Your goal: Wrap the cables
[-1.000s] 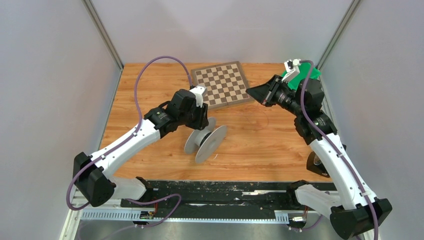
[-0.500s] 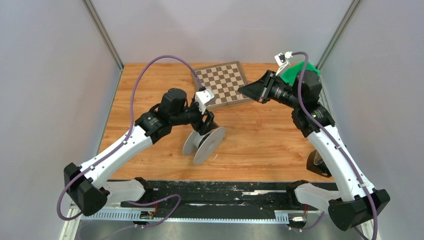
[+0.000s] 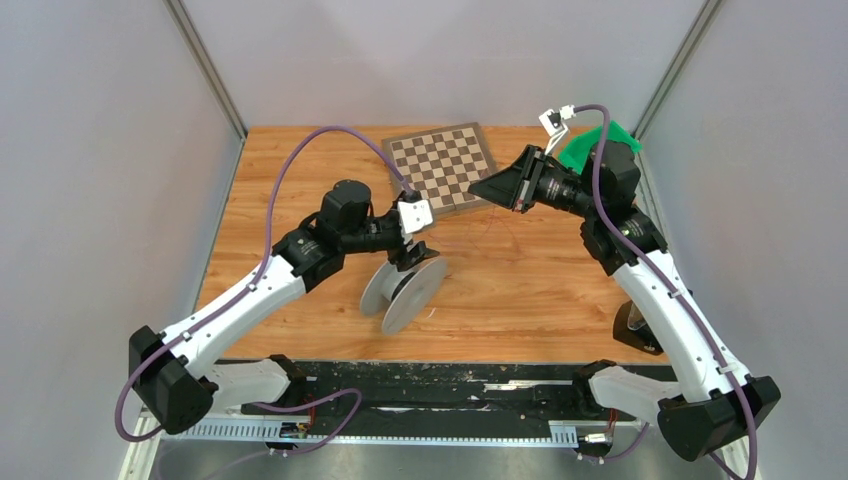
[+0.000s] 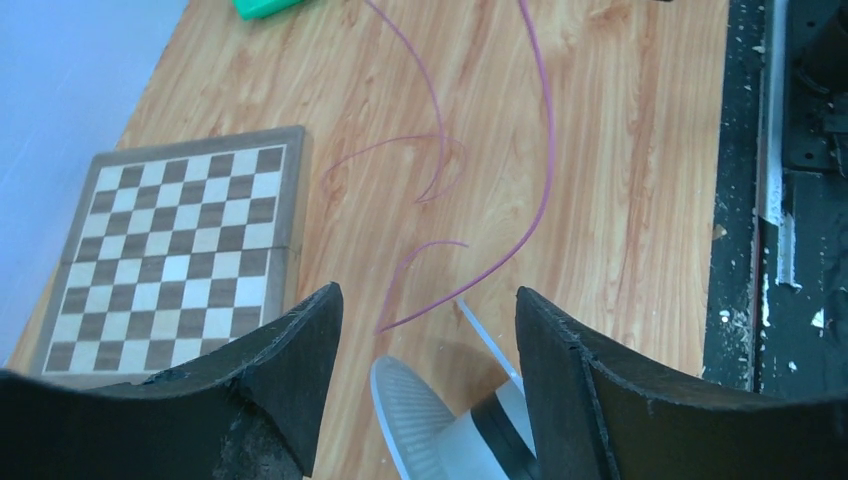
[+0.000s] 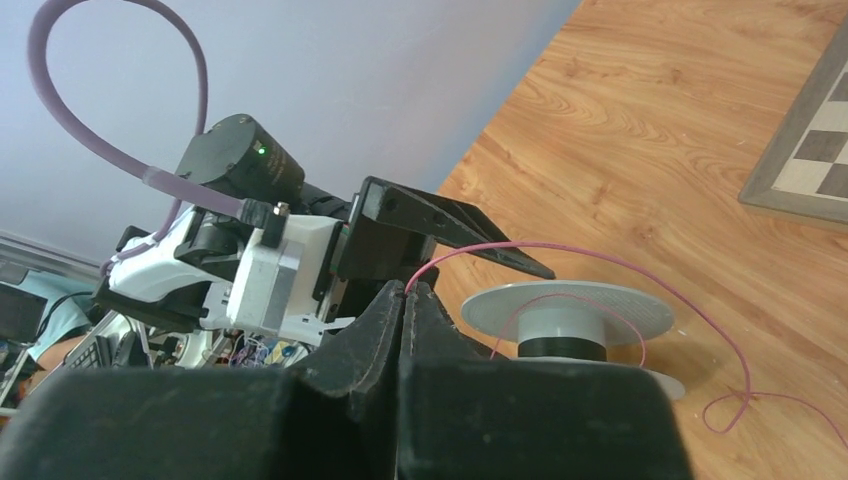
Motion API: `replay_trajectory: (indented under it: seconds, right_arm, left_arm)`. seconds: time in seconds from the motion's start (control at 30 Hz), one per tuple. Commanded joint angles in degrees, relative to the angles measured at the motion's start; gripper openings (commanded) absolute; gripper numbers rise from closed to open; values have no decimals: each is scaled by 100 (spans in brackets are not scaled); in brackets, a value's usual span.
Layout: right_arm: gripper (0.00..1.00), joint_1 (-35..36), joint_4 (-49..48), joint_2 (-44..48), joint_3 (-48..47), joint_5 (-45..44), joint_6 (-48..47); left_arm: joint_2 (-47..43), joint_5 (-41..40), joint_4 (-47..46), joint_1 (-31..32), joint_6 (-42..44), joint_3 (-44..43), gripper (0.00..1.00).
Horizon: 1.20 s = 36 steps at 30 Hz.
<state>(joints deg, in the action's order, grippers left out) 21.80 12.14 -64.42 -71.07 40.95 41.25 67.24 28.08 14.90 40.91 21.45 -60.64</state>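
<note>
A wooden table (image 3: 300, 180) fills the middle. A chessboard (image 3: 445, 170) lies near its far edge, slightly turned. A green piece (image 3: 580, 152) sits at the far right corner, partly behind the right arm. A grey spool (image 3: 412, 295) stands tilted near the middle, on its flanges. The left pincer (image 3: 408, 262) reaches in from the left and hangs just over the spool's upper rim; its jaws stand wide open. The right pincer (image 3: 476, 193) points left beside the chessboard's right corner, jaws together in a wedge. A thin cable (image 3: 497, 222) shows faintly on the table between that pincer and the spool. A dark object (image 3: 632, 330) stands at the right edge.
</note>
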Motion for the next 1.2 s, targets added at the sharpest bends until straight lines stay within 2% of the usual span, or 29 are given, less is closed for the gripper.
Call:
replay_trajectory:
  seconds: [0.0, 0.07, 0.13, 0.17, 0.2, 0.27, 0.3, 0.37, 0.43, 0.57, 0.63, 0.73, 0.87, 1.0, 1.07, 1.17]
  right_arm:
    - [0, 56, -394, 60, -129, 167, 203]
    - [0, 52, -426, 73, -89, 127, 207]
    - [0, 54, -440, 99, -47, 69, 155]
    - [0, 59, -431, 112, 11, -19, 87]
    - [0, 45, -427, 144, 74, -157, 11]
    - [0, 8, -425, 183, 224, -393, -243]
    - [0, -10, -412, 192, 306, -507, -389]
    - [10, -44, -379, 174, 472, -685, -620]
    - [20, -53, -218, 123, 522, -697, -922]
    - [34, -11, 75, 166, 568, -548, -1491]
    - [42, 175, -271, 318, 801, -229, -1841]
    - [53, 625, -1106, 492, 1350, 258, -2736]
    - [60, 1384, -1527, 47, 1558, 420, -3802]
    - [64, 1895, -1636, -704, 1488, 1030, -4950]
    - [70, 2047, -1645, -1051, 1401, 1223, -5449]
    - [72, 2172, -1653, -1551, 1169, 1306, -5888]
  left_arm:
    - [140, 614, -215, 23, 455, -52, 70]
    - [174, 746, -114, 23, 478, -63, 58]
    - [160, 669, -23, 23, 463, -65, 30]
    - [145, 586, -5, 27, 423, -52, 23]
    - [104, 524, 9, 24, 382, -48, 10]
    - [57, 314, 63, 17, 192, -83, 0]
    - [50, 100, 95, 15, 1, -131, 0]
    - [53, -261, 316, 15, -315, -322, 0]
    - [135, -607, 844, 14, -604, -701, 0]
    - [187, -1356, 2001, 14, -1179, -1454, 0]
    - [195, -1704, 2656, 14, -1448, -1754, 0]
    - [205, -2172, 3144, 6, -1843, -2109, 0]
    - [338, -2724, 3682, -114, -2461, -2558, 0]
    - [661, -2740, 4136, -455, -3136, -3070, 0]
    - [919, -2672, 4349, -610, -3252, -3348, 0]
    - [1063, -2678, 4602, -660, -3194, -3601, 0]
